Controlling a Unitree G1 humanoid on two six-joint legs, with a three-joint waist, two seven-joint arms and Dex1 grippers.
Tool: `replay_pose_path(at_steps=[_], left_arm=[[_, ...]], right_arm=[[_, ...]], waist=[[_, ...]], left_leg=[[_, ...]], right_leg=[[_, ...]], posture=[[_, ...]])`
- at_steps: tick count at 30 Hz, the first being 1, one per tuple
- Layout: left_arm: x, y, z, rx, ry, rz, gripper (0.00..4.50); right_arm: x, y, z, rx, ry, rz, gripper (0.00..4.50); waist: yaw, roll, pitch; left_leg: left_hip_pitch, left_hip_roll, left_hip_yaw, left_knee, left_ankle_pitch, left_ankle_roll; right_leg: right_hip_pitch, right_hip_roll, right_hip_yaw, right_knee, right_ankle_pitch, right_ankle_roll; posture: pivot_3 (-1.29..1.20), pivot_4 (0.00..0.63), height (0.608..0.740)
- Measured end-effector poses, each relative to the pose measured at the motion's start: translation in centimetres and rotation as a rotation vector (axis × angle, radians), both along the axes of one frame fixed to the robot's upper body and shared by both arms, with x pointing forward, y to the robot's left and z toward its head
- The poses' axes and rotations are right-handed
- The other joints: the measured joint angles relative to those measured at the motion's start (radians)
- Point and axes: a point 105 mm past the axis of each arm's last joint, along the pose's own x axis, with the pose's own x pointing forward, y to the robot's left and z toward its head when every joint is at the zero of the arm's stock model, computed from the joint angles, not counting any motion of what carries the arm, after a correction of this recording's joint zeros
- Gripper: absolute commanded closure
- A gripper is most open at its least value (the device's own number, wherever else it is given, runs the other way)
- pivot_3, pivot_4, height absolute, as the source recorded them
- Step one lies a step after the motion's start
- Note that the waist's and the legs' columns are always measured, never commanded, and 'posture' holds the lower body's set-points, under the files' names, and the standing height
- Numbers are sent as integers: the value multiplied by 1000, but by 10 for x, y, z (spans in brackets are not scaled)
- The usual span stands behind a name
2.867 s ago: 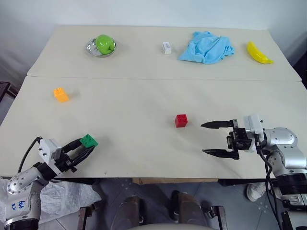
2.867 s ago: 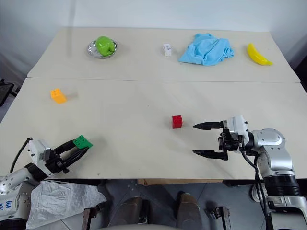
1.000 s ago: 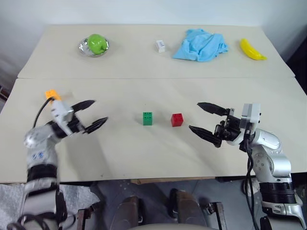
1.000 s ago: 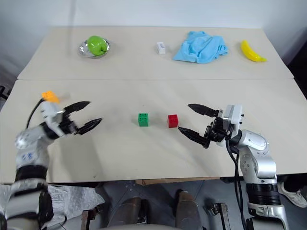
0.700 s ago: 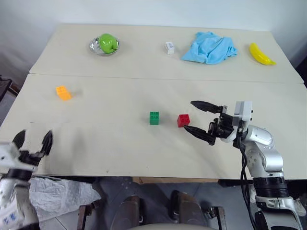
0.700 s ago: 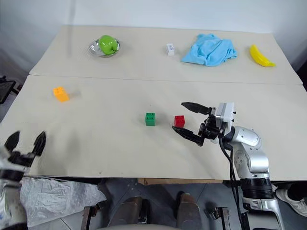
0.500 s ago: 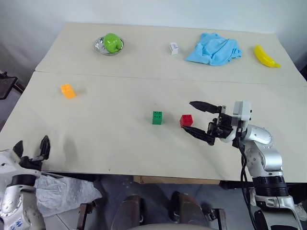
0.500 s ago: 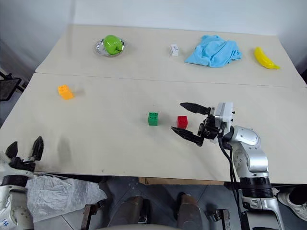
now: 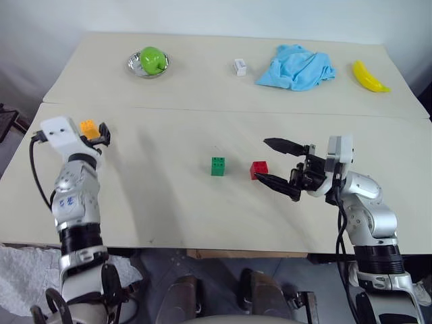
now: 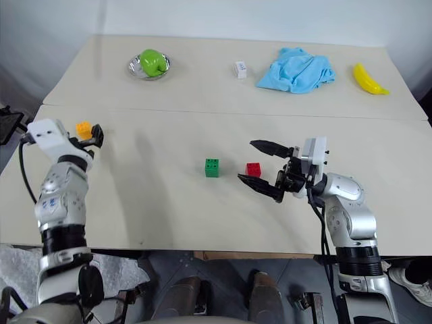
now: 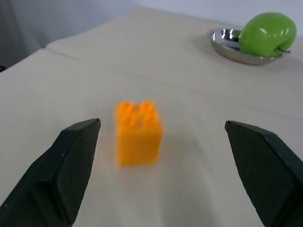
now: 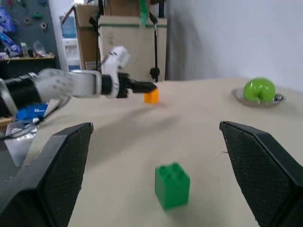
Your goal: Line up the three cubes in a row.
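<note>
One light, stiff orange cube (image 11: 138, 133) is sitting between the wide-open left hand (image 11: 161, 175), probably easiest pinching its flat sides.

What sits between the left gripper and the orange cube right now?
Nothing visible. The orange cube stands just ahead of the open left gripper, on bare table, and is not yet touched.
</note>
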Motion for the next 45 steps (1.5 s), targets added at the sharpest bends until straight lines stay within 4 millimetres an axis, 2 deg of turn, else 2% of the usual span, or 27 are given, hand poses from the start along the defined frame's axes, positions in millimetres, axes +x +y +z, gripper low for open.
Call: replay_pose_path(at_steps=[6,15,18,25,26,27,31,35,37,39,42,45], left_arm=[[15,8,-8,19,48,68,20],[15,13,-14,27,61,77,20],[15,17,-20,23,80,81,632],[17,19,-20,21,92,73,2791],[17,20,-18,31,92,57,3027],[18,20,-17,44,90,26,3018],[19,9,-6,149,49,-234,3018],[0,-41,15,384,-43,-812,3018],[-21,-68,12,510,-44,-1118,3018],[-37,-83,1,592,1,-1349,3018],[-49,-102,-11,602,49,-1569,3018],[-47,-117,-17,637,62,-1629,3018]], right_arm=[[-3,0,-5,9,19,-18,0],[-1,-3,-8,18,32,-48,0],[-1,-2,-8,20,30,-49,0],[-1,-1,-8,20,27,-49,0],[-1,-2,-8,20,26,-50,0],[-1,-3,-8,20,26,-53,0],[-3,-13,-14,17,46,-88,0],[-15,-32,-18,-28,76,-125,0],[-22,-41,-22,-63,101,-130,0],[-29,-51,-24,-86,119,-147,0],[-37,-61,-24,-120,131,-151,0],[-42,-62,-27,-135,146,-131,0]], waist=[[1,0,0],[1,0,0],[1,0,0],[1,0,0],[0,0,0],[-1,0,0],[1,0,0],[1,0,0],[1,0,0],[-1,0,0],[-1,0,0],[0,0,0]], left_leg=[[-1,0,0,-1,0,0],[-1,0,0,-1,0,0],[-1,0,0,-1,0,0],[-1,0,0,-1,0,0],[-1,0,0,-1,0,0],[-1,0,1,-1,0,0],[-1,-1,3,-1,0,0],[-2,-1,10,-1,0,0],[-2,-1,12,-1,0,-1],[-1,0,14,-2,0,-1],[-1,1,15,-1,0,-2],[-1,2,15,0,0,-2]], right_leg=[[-1,1,-1,-1,0,0],[-1,1,-1,-1,0,0],[-1,1,-1,-1,0,0],[-1,1,-1,-1,0,0],[-1,1,-1,-1,0,0],[-1,1,-1,-1,0,0],[-1,2,-1,-1,0,0],[-1,2,-2,-2,0,0],[-1,3,-2,-3,0,0],[-1,5,-1,-3,0,0],[-1,7,0,-3,0,0],[-1,7,1,-2,0,0]], posture=[[0,150,740],[0,150,740],[0,150,740],[0,150,740],[0,150,740],[0,150,740],[0,150,740],[0,150,740],[0,150,740],[0,150,740],[0,150,740],[0,150,740]])
